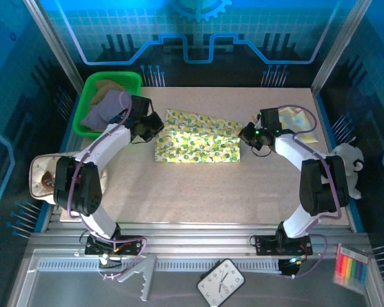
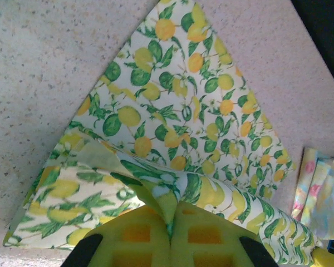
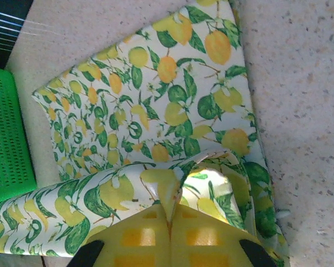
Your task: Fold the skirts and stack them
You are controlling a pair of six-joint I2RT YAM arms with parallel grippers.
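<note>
A pale yellow lemon-print skirt (image 1: 198, 142) lies partly folded at the table's middle. My left gripper (image 1: 151, 128) is at its left end, shut on a lifted fold of the fabric (image 2: 156, 189); the yellow pads (image 2: 136, 236) are pressed together with cloth pinched between them. At the skirt's right end my right gripper (image 1: 248, 135) is likewise shut on a raised edge (image 3: 172, 186), which curls over the pads (image 3: 206, 236). The lavender skirt (image 1: 109, 107) and the olive-tan skirt (image 1: 104, 86) sit bunched in the green basket (image 1: 89, 96) at the back left.
A pastel folded cloth (image 1: 297, 120) lies at the back right behind my right gripper. A beige brown-trimmed pouch (image 1: 43, 179) rests at the left edge and a white plush toy (image 1: 349, 160) at the right edge. Bare tabletop (image 1: 198, 192) stretches in front of the skirt.
</note>
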